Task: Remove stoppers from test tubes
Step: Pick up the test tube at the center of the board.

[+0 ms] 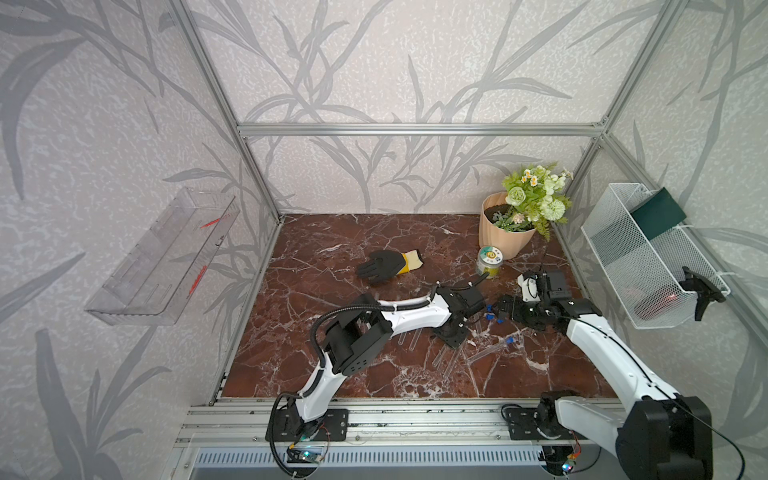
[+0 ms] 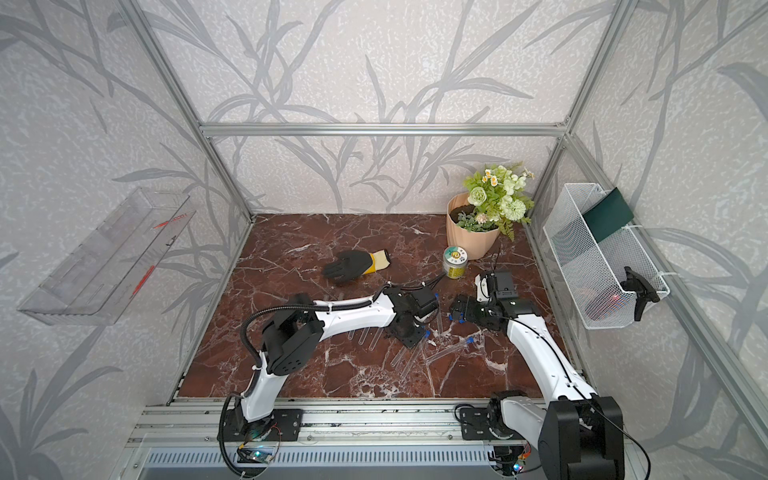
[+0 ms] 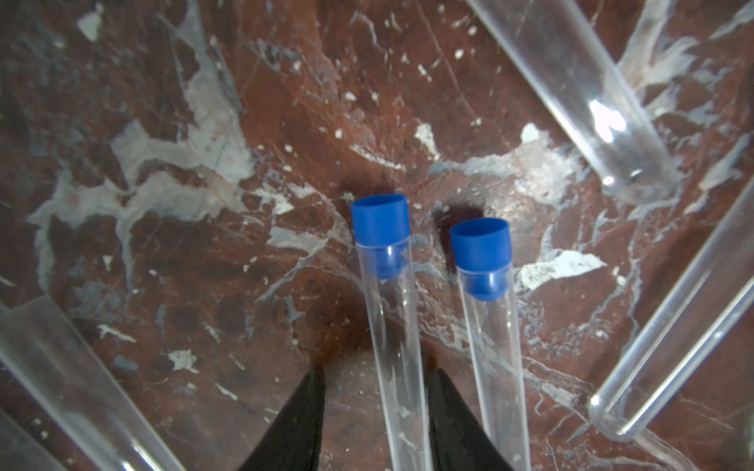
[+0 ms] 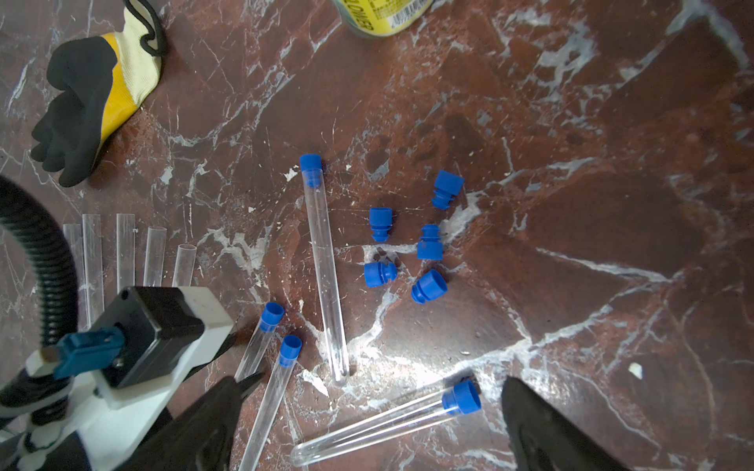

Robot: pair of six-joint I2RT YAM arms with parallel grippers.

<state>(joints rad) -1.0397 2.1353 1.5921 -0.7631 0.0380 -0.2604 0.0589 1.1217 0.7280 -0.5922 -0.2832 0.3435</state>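
Tube (image 3: pixel 392 346) lengthwise between left jaws, stopper (image 3: pixel 380 220) outward

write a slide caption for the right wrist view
Five loose blue stoppers lie on the marble table beside four capped tubes.

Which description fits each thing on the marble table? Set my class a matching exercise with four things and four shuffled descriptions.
Things:
1. glove
2. loose stoppers
3. left gripper
4. flower pot

Descriptions:
A. jaws on either side of a stoppered test tube
B. standing in the far corner
C. lying flat, black with a yellow band
D. clustered together, out of their tubes

Pairs: 1-C, 2-D, 3-A, 4-B
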